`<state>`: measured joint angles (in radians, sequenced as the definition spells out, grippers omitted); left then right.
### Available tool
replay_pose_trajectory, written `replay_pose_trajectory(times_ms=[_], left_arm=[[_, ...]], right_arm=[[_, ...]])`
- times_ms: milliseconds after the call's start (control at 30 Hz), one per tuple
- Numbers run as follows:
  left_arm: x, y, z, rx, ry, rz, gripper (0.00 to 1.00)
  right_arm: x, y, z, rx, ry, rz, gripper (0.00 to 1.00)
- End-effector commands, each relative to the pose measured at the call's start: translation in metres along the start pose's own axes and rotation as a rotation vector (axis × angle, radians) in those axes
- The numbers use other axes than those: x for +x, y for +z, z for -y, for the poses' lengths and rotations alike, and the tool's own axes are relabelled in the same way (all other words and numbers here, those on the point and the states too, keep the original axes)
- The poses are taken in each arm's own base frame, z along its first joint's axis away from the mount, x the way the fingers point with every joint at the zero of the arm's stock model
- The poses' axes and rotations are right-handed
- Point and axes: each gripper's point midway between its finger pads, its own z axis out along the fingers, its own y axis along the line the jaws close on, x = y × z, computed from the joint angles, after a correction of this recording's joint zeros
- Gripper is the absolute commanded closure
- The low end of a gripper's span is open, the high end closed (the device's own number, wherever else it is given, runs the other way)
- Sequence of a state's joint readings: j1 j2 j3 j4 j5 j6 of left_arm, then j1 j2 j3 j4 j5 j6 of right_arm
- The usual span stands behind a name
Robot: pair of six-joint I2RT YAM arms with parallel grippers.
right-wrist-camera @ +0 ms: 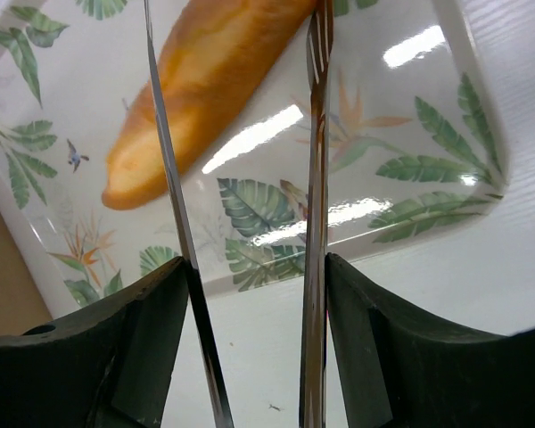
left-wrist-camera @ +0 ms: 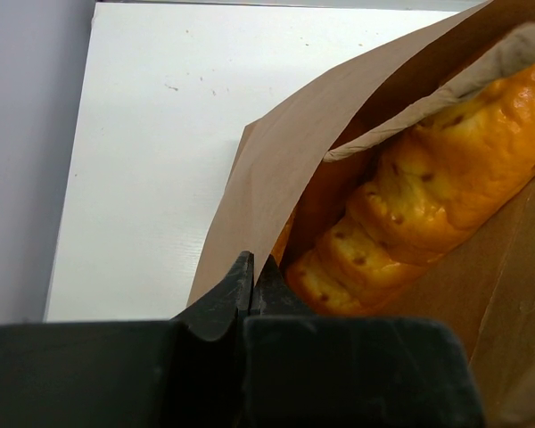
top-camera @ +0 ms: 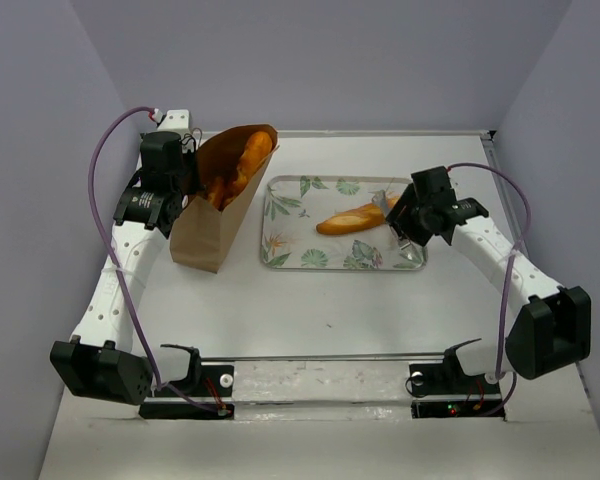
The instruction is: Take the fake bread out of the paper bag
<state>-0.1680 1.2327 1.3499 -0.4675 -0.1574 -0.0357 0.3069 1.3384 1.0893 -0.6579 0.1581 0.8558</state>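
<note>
Pinching paper bag (left-wrist-camera: 276, 178) edge, left claw (left-wrist-camera: 250, 281)

Leaf-patterned tray (top-camera: 285, 235) rests on white table (top-camera: 360, 310).

Brown kraft paper bag (top-camera: 205, 235); glossy golden-orange bread (top-camera: 352, 219); white tray (top-camera: 325, 247), green tropical-leaf print; white table (top-camera: 330, 310).

white arms (top-camera: 115, 285), black joints (top-camera: 90, 368), purple cables (top-camera: 92, 188)
</note>
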Motion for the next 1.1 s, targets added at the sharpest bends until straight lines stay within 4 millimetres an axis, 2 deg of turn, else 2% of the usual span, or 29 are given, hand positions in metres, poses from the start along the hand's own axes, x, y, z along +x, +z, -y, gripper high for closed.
replay_pose_trajectory(times_ms=[0, 200, 367, 400, 467, 500, 533, 600, 633, 667, 767, 867, 1000, 1067], left_arm=[[-0.039, -0.016, 0.0, 0.015, -0.041, 0.135, 1.0], [-0.04, -0.017, -0.001, 0.009, -0.039, 0.137, 1.0], [-0.042, -0.015, 0.001, 0.016, -0.037, 0.136, 1.0], [-0.044, -0.015, 0.001, 0.018, -0.036, 0.139, 1.0], [-0.045, -0.015, 0.003, 0.029, -0.024, 0.138, 1.0], [-0.047, -0.015, 0.004, 0.035, -0.02, 0.141, 1.0], [-0.047, -0.016, 0.005, 0.042, -0.019, 0.142, 1.0], [-0.045, -0.015, 0.012, 0.08, -0.005, 0.134, 1.0], [-0.043, -0.014, 0.015, 0.098, 0.0, 0.129, 1.0], [-0.041, -0.015, 0.021, 0.134, 0.005, 0.124, 1.0], [-0.024, -0.01, 0.033, 0.17, 0.027, 0.087, 1.0], [-0.017, -0.009, 0.041, 0.177, 0.04, 0.074, 1.0], [-0.02, -0.009, 0.05, 0.177, 0.054, 0.086, 1.0], [-0.019, -0.008, 0.058, 0.172, 0.069, 0.084, 1.0]], right_arm=[[-0.014, -0.01, -0.04, -0.138, -0.008, -0.017, 0.33], [0.002, -0.023, -0.052, -0.213, -0.028, -0.119, 0.34], [0.007, -0.041, -0.061, -0.285, -0.089, -0.159, 0.37], [0.005, -0.052, -0.074, -0.349, -0.117, -0.174, 0.38], [0.001, -0.067, -0.089, -0.43, -0.197, -0.177, 0.4], [-0.007, -0.088, -0.11, -0.512, -0.239, -0.165, 0.41], [-0.01, -0.099, -0.12, -0.549, -0.276, -0.153, 0.41], [-0.02, -0.117, -0.131, -0.595, -0.349, -0.135, 0.43], [-0.036, -0.139, -0.146, -0.645, -0.37, -0.079, 0.44], [-0.041, -0.146, -0.149, -0.658, -0.397, -0.067, 0.44], [-0.059, -0.177, -0.169, -0.73, -0.422, -0.003, 0.44], [-0.063, -0.19, -0.177, -0.774, -0.432, 0.008, 0.45], [-0.067, -0.214, -0.191, -0.875, -0.501, 0.039, 0.46], [-0.064, -0.219, -0.195, -0.892, -0.542, 0.03, 0.46]])
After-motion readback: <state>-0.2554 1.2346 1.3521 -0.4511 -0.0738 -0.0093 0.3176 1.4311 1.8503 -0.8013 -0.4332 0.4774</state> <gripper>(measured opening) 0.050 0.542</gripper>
